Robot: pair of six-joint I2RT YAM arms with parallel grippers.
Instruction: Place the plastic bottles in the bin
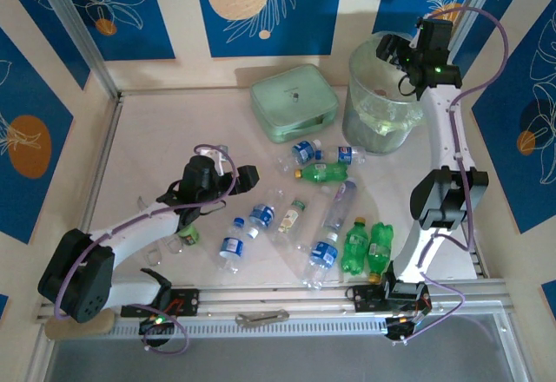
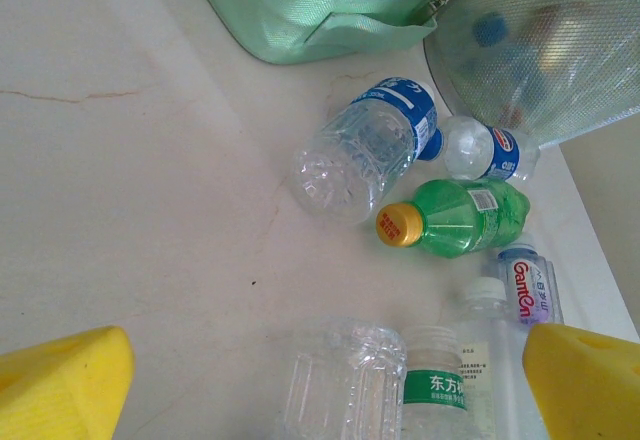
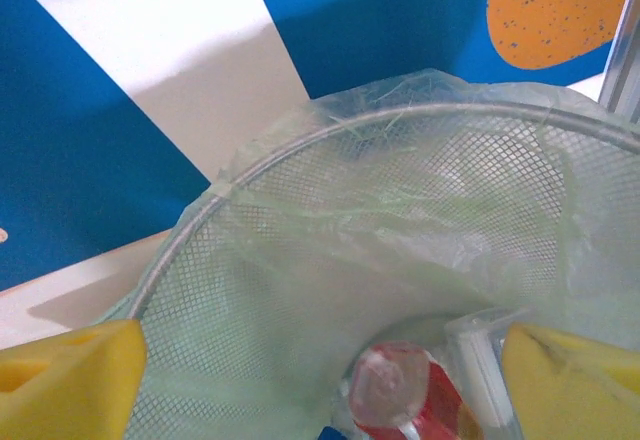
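**Right gripper spread over the bin, bottles lying on the table**

The right gripper (image 1: 397, 55) hangs above the bin (image 1: 373, 130), which stands at the far right of the table (image 1: 148, 156). In the right wrist view its yellow fingers (image 3: 65, 385) stand wide apart and pinch nothing. Below the gap between them a red-labelled bottle (image 3: 405, 395) lies inside the lined mesh bin, clear of both fingers.

The left gripper (image 1: 246, 175) hovers over the middle left of the table, its fingers (image 2: 60, 385) likewise spread and empty. Ahead of it in the left wrist view lie a blue-labelled bottle (image 2: 365, 150), a smaller one (image 2: 485, 150) touching the bin's foot, and a green bottle (image 2: 460, 215) with a yellow cap just beside them.

The other bottles (image 1: 323, 256) lie scattered on their sides across the middle of the table, with two green ones (image 1: 354, 245) side by side near the right arm's base. A mint case (image 1: 294, 100) sits just left of the bin.
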